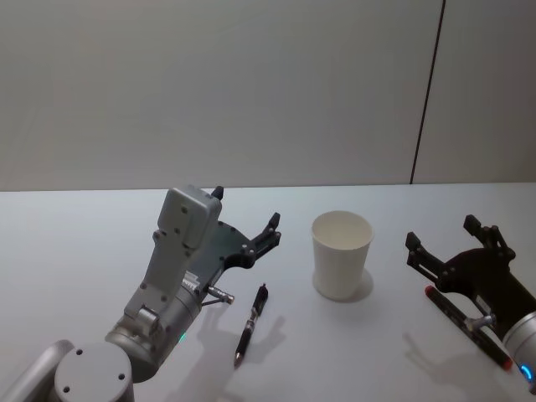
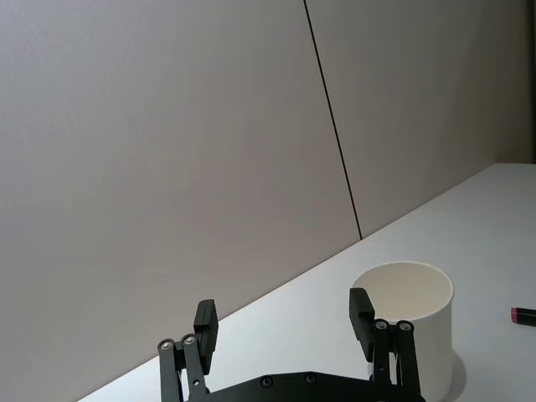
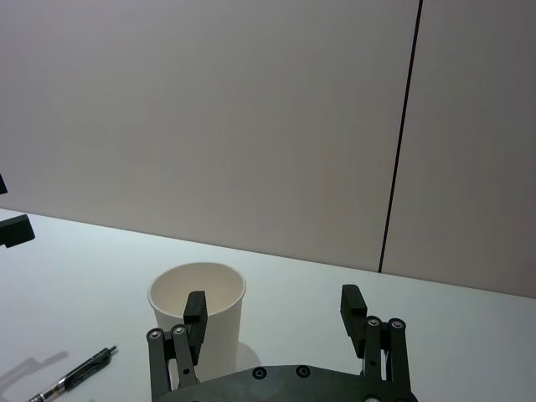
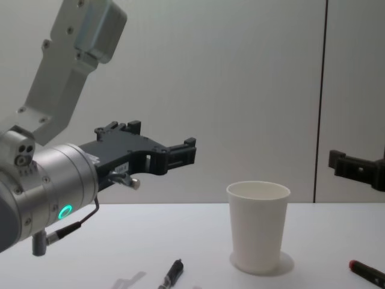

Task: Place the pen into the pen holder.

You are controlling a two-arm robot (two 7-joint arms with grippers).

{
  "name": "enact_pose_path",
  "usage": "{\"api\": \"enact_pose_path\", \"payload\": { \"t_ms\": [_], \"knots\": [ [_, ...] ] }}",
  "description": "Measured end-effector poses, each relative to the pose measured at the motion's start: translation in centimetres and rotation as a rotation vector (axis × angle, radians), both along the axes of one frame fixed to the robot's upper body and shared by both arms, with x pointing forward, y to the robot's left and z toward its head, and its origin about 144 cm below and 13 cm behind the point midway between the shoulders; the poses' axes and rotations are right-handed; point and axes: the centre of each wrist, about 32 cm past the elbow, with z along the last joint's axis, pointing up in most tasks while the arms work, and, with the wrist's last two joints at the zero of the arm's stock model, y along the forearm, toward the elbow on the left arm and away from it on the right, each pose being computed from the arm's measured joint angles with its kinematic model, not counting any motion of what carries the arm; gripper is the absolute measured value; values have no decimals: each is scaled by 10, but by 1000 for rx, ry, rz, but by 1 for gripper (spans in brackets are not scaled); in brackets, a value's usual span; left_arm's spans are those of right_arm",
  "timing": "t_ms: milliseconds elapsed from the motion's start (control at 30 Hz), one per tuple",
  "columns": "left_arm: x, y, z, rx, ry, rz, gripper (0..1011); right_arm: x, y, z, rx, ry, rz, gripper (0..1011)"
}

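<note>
A plain white paper cup, the pen holder (image 1: 342,255), stands upright on a white table (image 1: 84,251). The head camera gives the full length of a black pen (image 1: 251,322) lying flat left of the pen holder, nearer the robot; the chest camera catches just one end. The left gripper (image 1: 245,207) hangs left of the pen holder, jaws spread wide, grasping nothing. The right gripper (image 1: 441,231), right of it, is equally spread and empty, above a red-tipped pen (image 1: 448,307).

Black pen (image 4: 173,272): you see just its upper end in the chest view; the bottom edge cuts the rest.
Red-tipped pen (image 2: 523,315): your left wrist view's edge leaves only its red end.
</note>
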Motion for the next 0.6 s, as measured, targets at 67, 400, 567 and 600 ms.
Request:
{"api": "enact_pose_path", "payload": {
  "t_ms": [67, 400, 567, 600],
  "knots": [
    [0, 0, 0, 0, 0, 0, 1004, 0, 0, 0, 0, 0, 0, 1002],
    [0, 0, 0, 0, 0, 0, 1004, -1, 2, 1, 4, 12, 6, 1002],
    [0, 0, 0, 0, 0, 0, 1004, -3, 2, 3, 8, 27, 18, 1002],
    [0, 0, 0, 0, 0, 0, 1004, -4, 2, 3, 9, 32, 21, 1002]
  ]
}}
